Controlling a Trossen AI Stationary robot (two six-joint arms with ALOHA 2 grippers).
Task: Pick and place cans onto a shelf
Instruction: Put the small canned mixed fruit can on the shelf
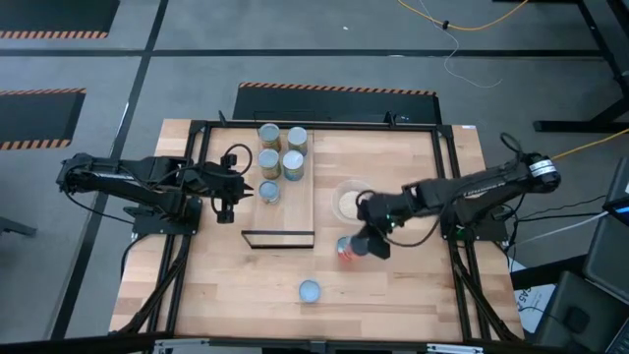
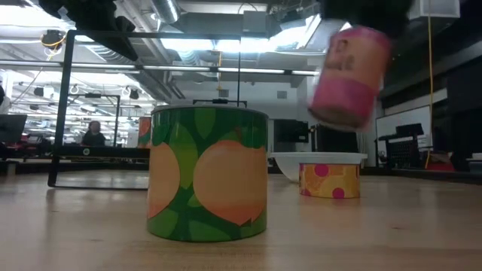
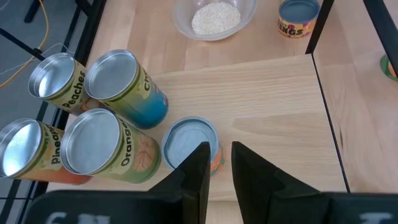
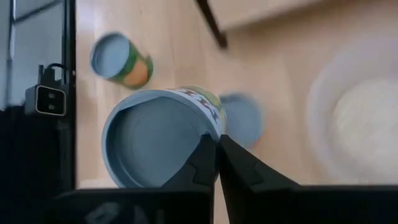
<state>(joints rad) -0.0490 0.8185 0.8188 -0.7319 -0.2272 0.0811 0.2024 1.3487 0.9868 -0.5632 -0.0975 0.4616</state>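
Butcher-block wood counter (image 1: 393, 295) with a black frame around it, sitting on a grey floor with hazard-striped mats, and a workshop with ceiling lights and a seated person (image 2: 93, 134) way off in the background of the low view.

On the counter's 11 o'clock area lies the long light-wood shelf board with a thin black frame at its near end (image 1: 290, 202). Five cans are already bunched at its far end: four tall silver-topped tins (image 1: 281, 149) labelled peaches, pineapple, oranges and one blue, plus a short pale-blue-topped can with an orange label (image 1: 268, 192) at 6 o'clock of that bunch.

Left gripper (image 1: 225, 209) hovers at 9 o'clock of the shelf, right over that short can's edge going by the left wrist view; jaws are a narrow gap apart with nothing in them.

Right gripper (image 1: 366, 244) is around the counter's middle, jaws clamped on the rim of a pink-red-labelled can with a pale-blue top (image 1: 349, 250), lifted off the wood and tilted; it's blurry in the low view (image 2: 349, 74).

Just at 12 o'clock of it sits the clear round bowl with pale grainy stuff inside (image 1: 346, 202). A short yellow can with pink dots (image 2: 330, 179) stands by the bowl in the low view. Down at 6 o'clock of the counter, a green can with orange fruit on the label (image 1: 310, 291) stands alone.
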